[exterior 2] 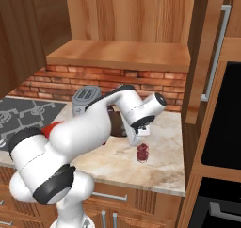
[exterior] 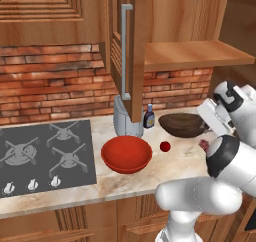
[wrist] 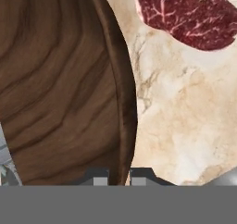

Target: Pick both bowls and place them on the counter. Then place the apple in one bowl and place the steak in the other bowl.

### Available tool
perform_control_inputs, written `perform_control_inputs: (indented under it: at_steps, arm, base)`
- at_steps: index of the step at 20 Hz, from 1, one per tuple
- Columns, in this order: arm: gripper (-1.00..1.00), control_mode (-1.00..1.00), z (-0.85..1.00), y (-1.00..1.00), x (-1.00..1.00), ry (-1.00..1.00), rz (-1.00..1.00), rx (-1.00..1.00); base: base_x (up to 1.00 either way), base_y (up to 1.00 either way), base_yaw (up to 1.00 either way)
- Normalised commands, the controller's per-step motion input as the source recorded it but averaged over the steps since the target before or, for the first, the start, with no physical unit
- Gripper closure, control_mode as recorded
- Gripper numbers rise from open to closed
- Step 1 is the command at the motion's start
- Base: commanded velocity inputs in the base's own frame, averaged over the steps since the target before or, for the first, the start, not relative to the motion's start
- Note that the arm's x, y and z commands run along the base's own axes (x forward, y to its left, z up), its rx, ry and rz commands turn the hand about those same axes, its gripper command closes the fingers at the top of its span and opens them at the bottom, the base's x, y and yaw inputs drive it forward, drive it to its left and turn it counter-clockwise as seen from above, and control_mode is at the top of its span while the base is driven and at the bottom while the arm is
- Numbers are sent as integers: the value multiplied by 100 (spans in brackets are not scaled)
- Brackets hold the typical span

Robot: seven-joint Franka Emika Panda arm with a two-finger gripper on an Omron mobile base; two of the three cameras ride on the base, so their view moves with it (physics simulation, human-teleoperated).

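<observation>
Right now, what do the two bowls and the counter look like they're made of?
The brown bowl looks like wood with a satin finish: curved grain lines run across it. The red bowl seems glazed ceramic or plastic, going by its uniform glossy colour. The counter looks like polished beige marble, with pale veining.

- red bowl [exterior: 126, 154] on the counter [exterior: 125, 183], just right of the stovetop [exterior: 45, 156]
- apple [exterior: 165, 146] between it and the brown bowl [exterior: 182, 124]
- small bottle [exterior: 149, 117] beside a toaster [exterior: 125, 118]
</observation>
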Motion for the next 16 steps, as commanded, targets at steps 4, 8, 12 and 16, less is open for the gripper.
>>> perform_control_inputs:
  at_steps: [4,8,12,16]
  arm:
    - [100,-100,-27,-17,19,-1,10,-1]
    - [100,-100,-15,-19,25,-1,4,0]
    - [100,-100,-3,-7,24,-1,0,0]
    - [100,-100,-14,-1,16,0,0,0]
  base:
    - [0,0,0]
    - [0,0,0]
    - [0,0,0]
    - [0,0,0]
